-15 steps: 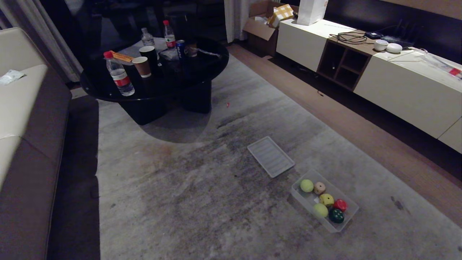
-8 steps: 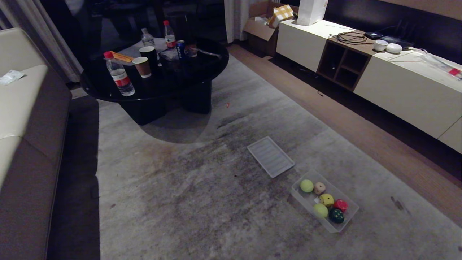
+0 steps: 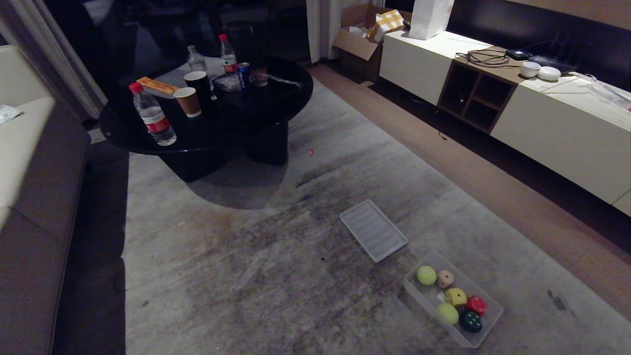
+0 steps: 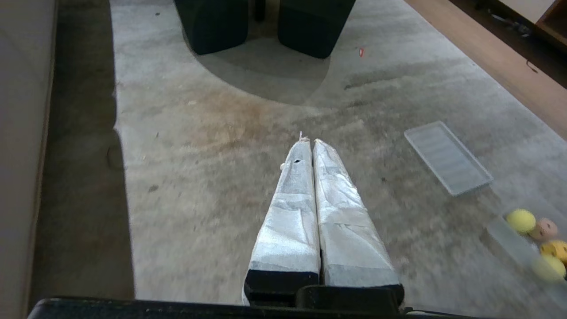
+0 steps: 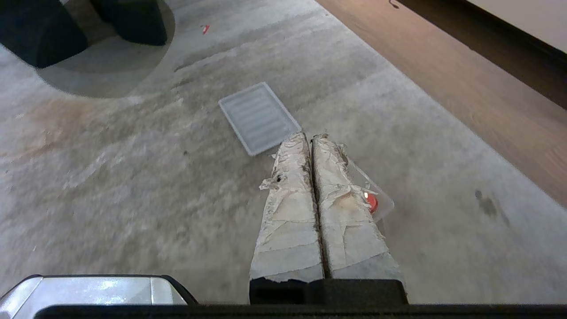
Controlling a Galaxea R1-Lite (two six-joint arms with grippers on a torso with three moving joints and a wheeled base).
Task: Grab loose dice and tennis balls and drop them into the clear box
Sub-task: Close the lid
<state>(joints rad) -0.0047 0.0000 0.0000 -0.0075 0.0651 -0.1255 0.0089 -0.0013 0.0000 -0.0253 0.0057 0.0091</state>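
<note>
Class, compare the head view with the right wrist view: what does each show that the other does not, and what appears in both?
Only the head view shows the black tabletop with water bottles and cups, the sofa, the white cabinet's top, and two tennis balls plus four dice in the clear box.

Only the right wrist view shows the right gripper, shut, hiding most of the box.

Both show the ribbed lid, the carpet, the box and the red die.

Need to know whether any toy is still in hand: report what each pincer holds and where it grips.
Nothing is held: left pincer and right pincer are both shut and empty.
</note>
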